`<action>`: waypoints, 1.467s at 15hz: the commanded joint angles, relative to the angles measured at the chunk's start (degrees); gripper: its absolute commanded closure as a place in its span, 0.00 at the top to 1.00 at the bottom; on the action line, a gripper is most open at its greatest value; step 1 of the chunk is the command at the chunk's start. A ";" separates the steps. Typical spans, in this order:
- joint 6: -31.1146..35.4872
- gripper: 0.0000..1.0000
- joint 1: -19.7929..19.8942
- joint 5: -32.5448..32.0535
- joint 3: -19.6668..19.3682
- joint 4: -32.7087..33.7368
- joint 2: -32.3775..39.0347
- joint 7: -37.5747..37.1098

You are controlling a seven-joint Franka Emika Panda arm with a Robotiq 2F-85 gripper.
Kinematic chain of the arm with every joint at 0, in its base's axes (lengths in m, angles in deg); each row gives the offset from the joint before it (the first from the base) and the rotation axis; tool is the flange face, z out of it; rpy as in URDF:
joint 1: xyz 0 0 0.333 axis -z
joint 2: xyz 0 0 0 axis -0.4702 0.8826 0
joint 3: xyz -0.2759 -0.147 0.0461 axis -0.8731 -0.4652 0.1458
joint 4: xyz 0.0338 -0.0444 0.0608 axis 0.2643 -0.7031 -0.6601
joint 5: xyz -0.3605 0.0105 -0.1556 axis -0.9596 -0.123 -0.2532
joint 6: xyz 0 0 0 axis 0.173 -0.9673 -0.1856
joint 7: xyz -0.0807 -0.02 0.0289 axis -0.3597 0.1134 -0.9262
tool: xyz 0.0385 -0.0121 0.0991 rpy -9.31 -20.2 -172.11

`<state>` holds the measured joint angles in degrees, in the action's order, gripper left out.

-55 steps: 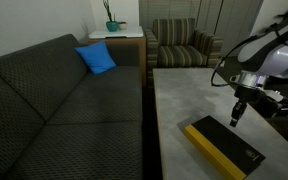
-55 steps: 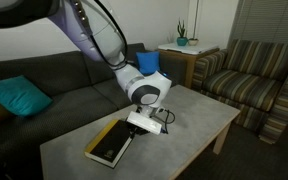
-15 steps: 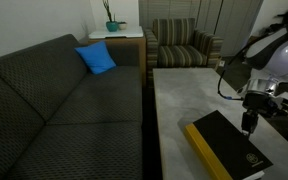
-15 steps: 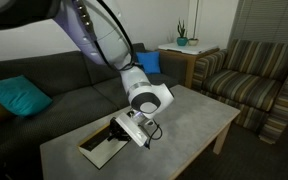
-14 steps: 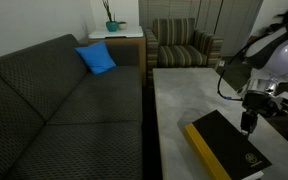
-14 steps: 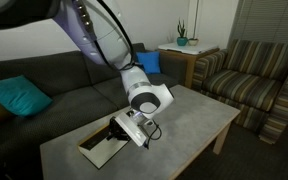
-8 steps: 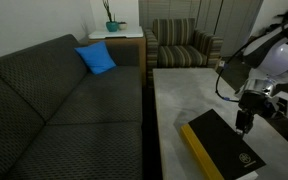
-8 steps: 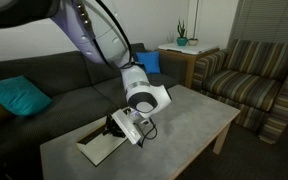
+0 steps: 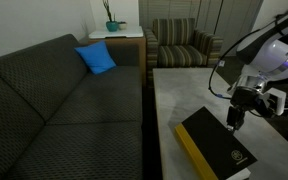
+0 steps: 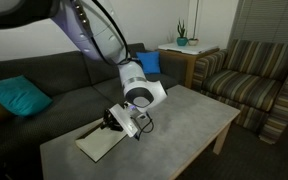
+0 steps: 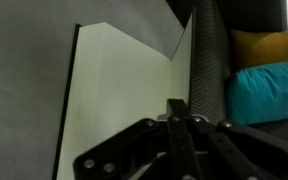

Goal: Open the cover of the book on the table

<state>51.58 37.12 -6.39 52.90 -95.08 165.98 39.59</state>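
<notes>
The book point(image 9: 216, 150) lies on the pale grey table point(image 9: 184, 90), its yellow spine point(image 9: 192, 152) toward the sofa. Its black cover point(image 9: 219, 146) is raised off the pages and tilts up on the spine. My gripper point(image 9: 233, 122) is shut, with its tip against the cover's free edge. In an exterior view the gripper point(image 10: 117, 122) props the cover above a bare white page point(image 10: 96, 146). The wrist view shows the shut gripper point(image 11: 175, 108) over the white page point(image 11: 124, 90); the cover is nearly edge-on there.
A dark grey sofa point(image 9: 64, 110) with a blue cushion point(image 9: 96, 58) runs along the table's side. A striped armchair point(image 9: 179, 45) stands beyond the table's far end, next to a small side table with a plant point(image 9: 112, 30). A teal cushion point(image 10: 14, 100) lies on the sofa.
The gripper has moved toward the spine side and pushed the cover higher. More of the white page shows than a second ago.
</notes>
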 commanded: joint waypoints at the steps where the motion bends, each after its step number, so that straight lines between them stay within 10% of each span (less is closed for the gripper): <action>1: -0.38 0.00 0.68 -0.43 1.20 1.33 0.00 -0.78; 22: -13.96 0.00 -7.48 5.76 -3.21 3.77 0.04 1.90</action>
<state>39.35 32.27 -3.00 51.95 -91.53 166.02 40.09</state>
